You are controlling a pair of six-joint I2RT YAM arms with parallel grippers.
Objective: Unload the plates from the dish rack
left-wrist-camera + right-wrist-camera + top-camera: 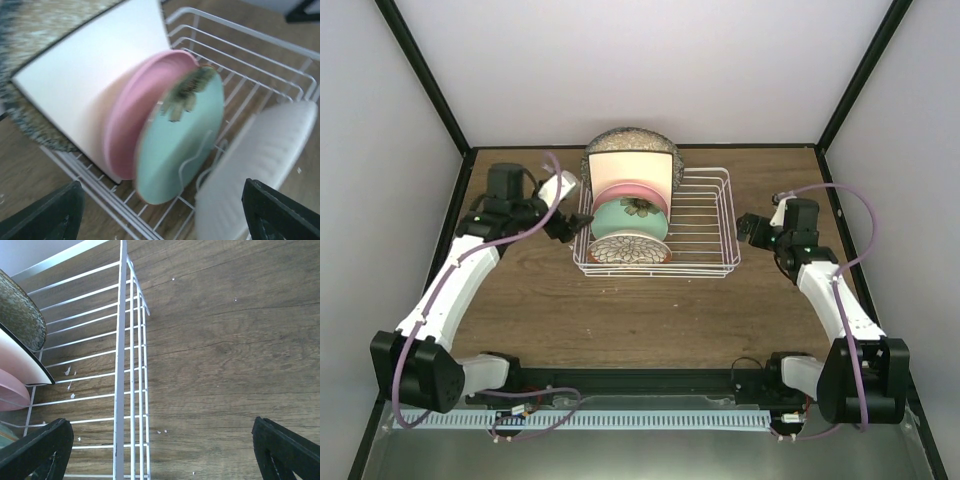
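Observation:
Five plates stand on edge in the left half of the white wire dish rack [705, 225]. From back to front they are speckled grey [630, 138], cream square [630, 167], pink [632, 192], mint green [625, 217] and small floral [628, 250]. My left gripper [582, 222] is open at the rack's left side, level with the mint plate. In the left wrist view the mint plate [185, 135] and the pale back of the small plate [260, 165] lie between my fingertips [45, 215], and neither is gripped. My right gripper [752, 228] hangs open just right of the rack and holds nothing.
The rack's right half holds only bare wire. In the right wrist view its right wall [121, 365] runs under my open gripper [162, 455], with wooden tabletop [225, 365] to its right. Black frame posts and grey walls enclose the table.

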